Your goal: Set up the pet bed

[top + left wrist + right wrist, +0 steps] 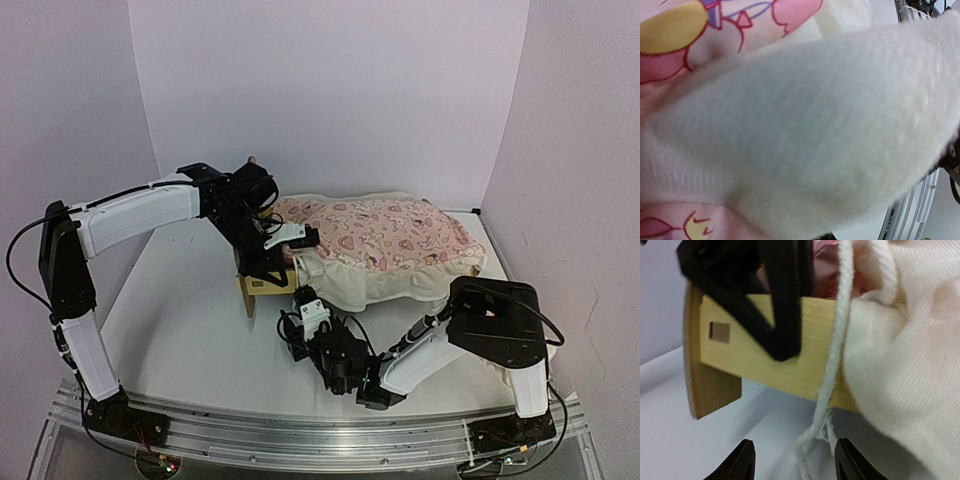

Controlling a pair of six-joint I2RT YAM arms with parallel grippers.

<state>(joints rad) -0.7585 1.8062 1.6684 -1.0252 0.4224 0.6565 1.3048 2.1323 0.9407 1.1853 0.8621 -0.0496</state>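
The pet bed (262,287) stands mid-table, its pale wood side rail (755,350) close up in the right wrist view. A pink heart-print quilt (385,235) with a cream underside (910,365) drapes over it and fills the left wrist view (805,125). My left gripper (270,268) reaches down at the bed's left end. Its black fingers (782,315) meet in a point against the rail, shut, with the quilt pinched between them. My right gripper (305,310) sits low in front of the bed, open (796,462). The quilt's cream cord (837,355) dangles between its fingertips.
White walls close in the table (180,320) at the back and both sides. A metal rail (330,440) carrying the arm bases runs along the near edge. The quilt's right end hangs near the table's right edge (470,265).
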